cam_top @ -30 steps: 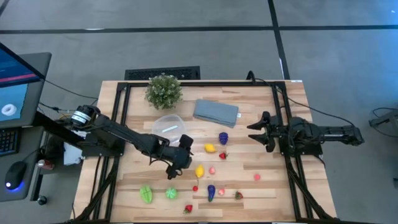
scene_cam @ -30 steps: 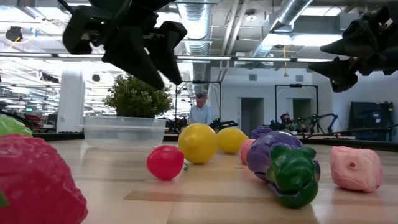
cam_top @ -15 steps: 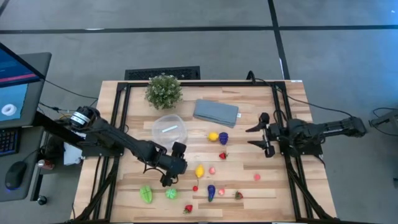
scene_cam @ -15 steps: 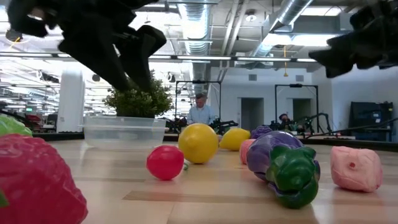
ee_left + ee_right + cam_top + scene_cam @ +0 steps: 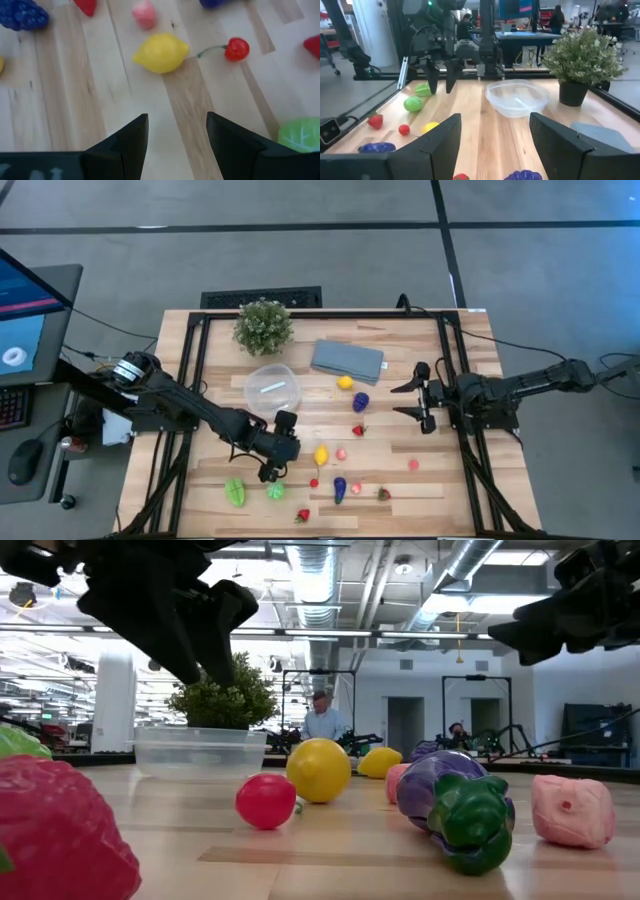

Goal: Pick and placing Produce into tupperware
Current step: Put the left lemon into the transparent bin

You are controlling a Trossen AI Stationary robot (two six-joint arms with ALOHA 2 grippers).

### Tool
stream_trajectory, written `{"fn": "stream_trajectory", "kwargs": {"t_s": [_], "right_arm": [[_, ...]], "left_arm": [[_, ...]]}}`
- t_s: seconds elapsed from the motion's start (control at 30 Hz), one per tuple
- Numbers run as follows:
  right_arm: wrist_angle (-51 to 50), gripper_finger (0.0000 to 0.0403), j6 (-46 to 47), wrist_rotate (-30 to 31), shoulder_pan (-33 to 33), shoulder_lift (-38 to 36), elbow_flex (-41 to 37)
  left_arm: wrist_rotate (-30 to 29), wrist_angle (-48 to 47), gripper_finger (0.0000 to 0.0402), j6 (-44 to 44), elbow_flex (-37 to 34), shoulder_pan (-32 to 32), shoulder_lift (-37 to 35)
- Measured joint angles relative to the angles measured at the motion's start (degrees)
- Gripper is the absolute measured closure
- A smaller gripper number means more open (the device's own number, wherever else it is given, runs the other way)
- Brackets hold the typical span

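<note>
The produce lies scattered over the table's near middle. It includes a yellow lemon (image 5: 321,454), a cherry (image 5: 237,49), purple grapes (image 5: 360,401), a small yellow fruit (image 5: 344,382), two green pieces (image 5: 235,491) and strawberries. The clear round tupperware (image 5: 272,388) stands with a white stick-like thing in it near the potted plant (image 5: 264,325). My left gripper (image 5: 272,465) hangs open above bare wood just left of the lemon (image 5: 161,52), pointing steeply down, with nothing between its fingers (image 5: 177,120). My right gripper (image 5: 412,400) waits open and level at the right side.
A folded grey-blue cloth (image 5: 347,360) lies at the far middle, right of the plant. A black frame rail (image 5: 455,370) runs along each side of the table. Bare wood shows between the tupperware and the lemon. A person stands in the room beyond the table (image 5: 322,718).
My left gripper has moved toward the table's near left, away from the tupperware, sunk a little and rolled at the wrist, staying open. The small yellow fruit has rolled toward the far edge, past the grapes. My right gripper has rolled about its own axis.
</note>
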Motion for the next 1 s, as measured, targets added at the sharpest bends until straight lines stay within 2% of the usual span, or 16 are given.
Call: {"fn": "stream_trajectory", "kwargs": {"t_s": [0.23,0.6,0.73,1.0], "right_arm": [[1.75,0.0143,0.45,0.00,0.17,6.71,2.79],[1.62,0.0143,-2.39,0.00,2.25,19.92,10.27],[1.69,0.0143,-2.25,0.02,2.25,21.85,11.32],[1.93,0.0143,-1.98,1.33,2.23,21.18,11.45]], "left_arm": [[-0.77,3.64,0.0209,-0.26,0.00,1.03,0.00],[0.39,9.51,0.0209,12.81,-0.26,0.05,-0.02],[0.55,11.04,0.0209,17.75,-0.31,0.20,-0.02],[0.60,12.31,0.0209,24.17,-0.33,2.40,-0.02]]}}
